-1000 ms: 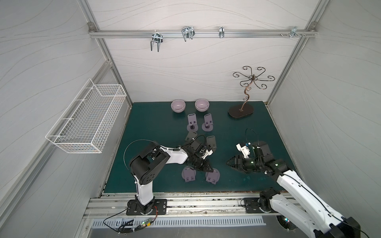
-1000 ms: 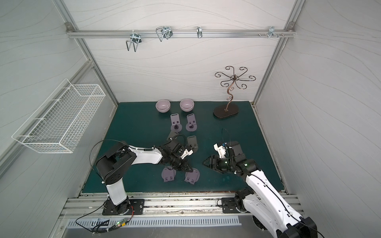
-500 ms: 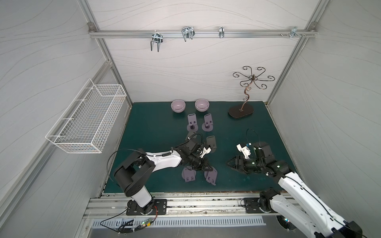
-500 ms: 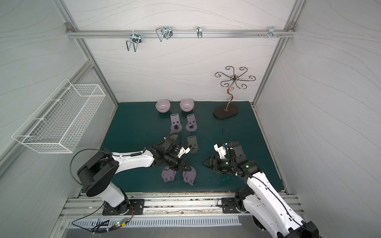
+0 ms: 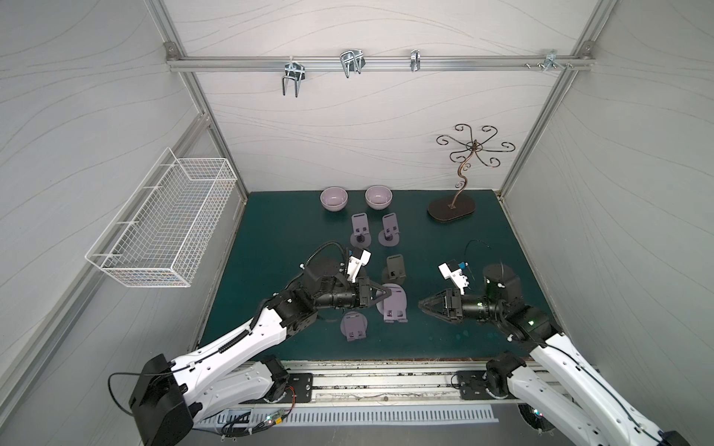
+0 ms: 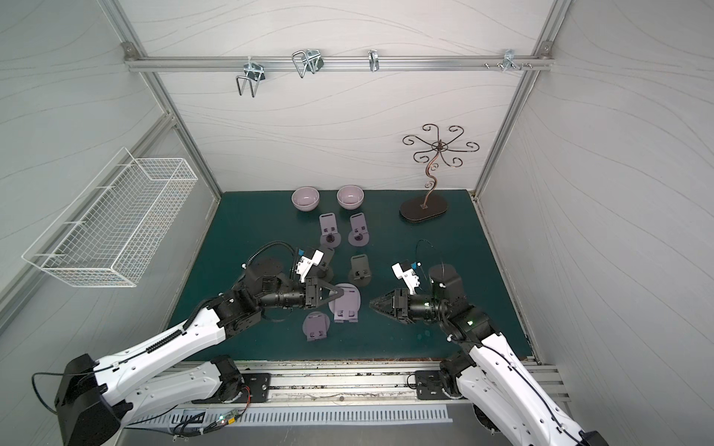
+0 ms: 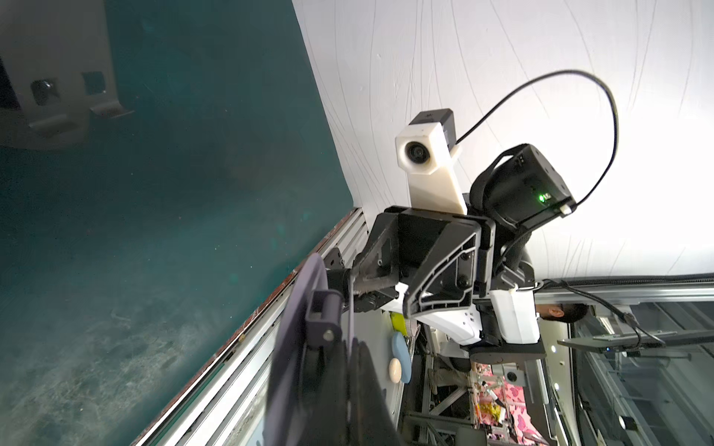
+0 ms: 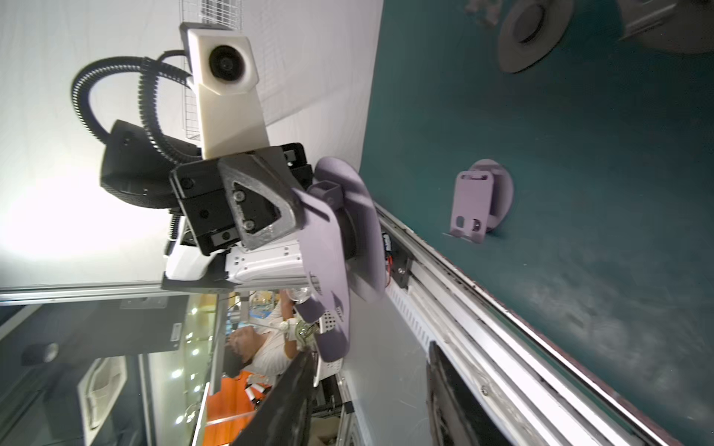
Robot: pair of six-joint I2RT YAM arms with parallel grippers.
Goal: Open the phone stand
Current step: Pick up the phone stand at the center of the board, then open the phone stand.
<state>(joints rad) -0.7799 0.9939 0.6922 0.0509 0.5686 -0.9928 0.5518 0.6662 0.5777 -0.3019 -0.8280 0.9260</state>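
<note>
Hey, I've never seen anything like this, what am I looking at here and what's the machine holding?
Two robot arms, each ending in a two-fingered gripper, work inside a white booth. The two wide pictures come from one overhead camera pair looking down; the other two come from small cameras on the arms' wrists, each mostly seeing the opposite arm. On the green mat sit opened purple stands near the back and a folded stand near the front. Two bowls and a curly metal tree are at the back; a wire basket hangs on a side wall. The left gripper is clamped on one phone stand; the right gripper faces it, apparently empty.
</note>
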